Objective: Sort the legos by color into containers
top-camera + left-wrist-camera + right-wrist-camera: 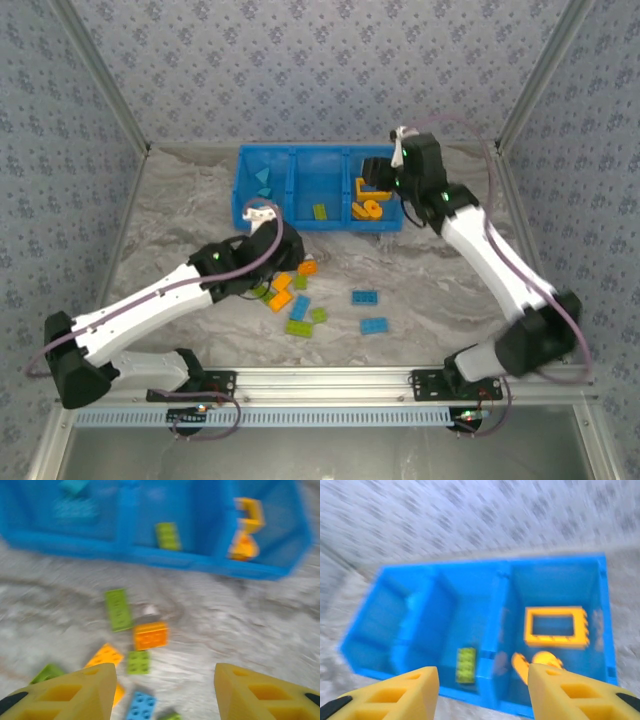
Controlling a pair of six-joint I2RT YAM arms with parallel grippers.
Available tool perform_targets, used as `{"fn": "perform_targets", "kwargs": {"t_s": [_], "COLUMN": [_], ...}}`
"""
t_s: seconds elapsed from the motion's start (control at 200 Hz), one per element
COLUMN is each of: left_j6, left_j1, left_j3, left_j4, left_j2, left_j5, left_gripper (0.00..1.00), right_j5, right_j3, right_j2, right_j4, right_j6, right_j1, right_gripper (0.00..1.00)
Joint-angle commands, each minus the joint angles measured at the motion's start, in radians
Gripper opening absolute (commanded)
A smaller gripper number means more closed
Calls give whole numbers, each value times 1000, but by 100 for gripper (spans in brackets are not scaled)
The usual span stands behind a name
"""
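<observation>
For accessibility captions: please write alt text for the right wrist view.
A blue three-compartment bin below the open, yellow-fingered right hand. Its right compartment holds an orange frame piece and orange bricks; the middle, one lime green brick.

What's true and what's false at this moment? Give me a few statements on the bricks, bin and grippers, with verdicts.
1. The orange frame piece lies in the right compartment of the bin. True.
2. The middle compartment holds two blue bricks. False: it holds one green brick.
3. The right gripper grips an orange brick. False: it is open and empty above the bin.
4. Blue bricks lie on the table. True.
5. The left gripper is open above loose bricks. True.
</observation>
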Motion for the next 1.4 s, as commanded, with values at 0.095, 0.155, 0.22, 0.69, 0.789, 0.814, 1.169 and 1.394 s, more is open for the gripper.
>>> {"fn": "perform_targets", "kwargs": {"t_s": [0.095, 0.155, 0.22, 0.69, 0.789, 0.814, 1.169, 1.394], "left_j6": [-128, -128, -182, -393, -413, -418, -400, -29], "left_j1": [206, 245, 287, 365, 365, 365, 328, 269], "left_j3": [-83, -83, -88, -302, -333, -347, -299, 68], "left_j4": [-64, -48, -82, 188, 221, 238, 97, 59], "left_j2": [72, 115, 170, 301, 309, 305, 99, 167], "left_j5": [190, 214, 246, 372, 372, 373, 203, 112], "left_gripper": [57, 58, 60, 63, 58, 56, 31, 30], "right_j5": [56, 71, 108, 121, 121, 123, 200, 325], "right_j3": [-425, -521, -598, -678, -677, -676, -636, -601], "right_j2": [-312, -363, -396, -382, -387, -387, -400, -423], "right_j4": [230, 263, 271, 263, 255, 254, 198, 223], "right_j6": [-39, -17, 17, 82, 86, 89, 83, 88], "right_j1": [266, 346, 421, 606, 608, 608, 605, 544], "right_gripper": [57, 59, 59, 59, 59, 59, 59, 59]}}
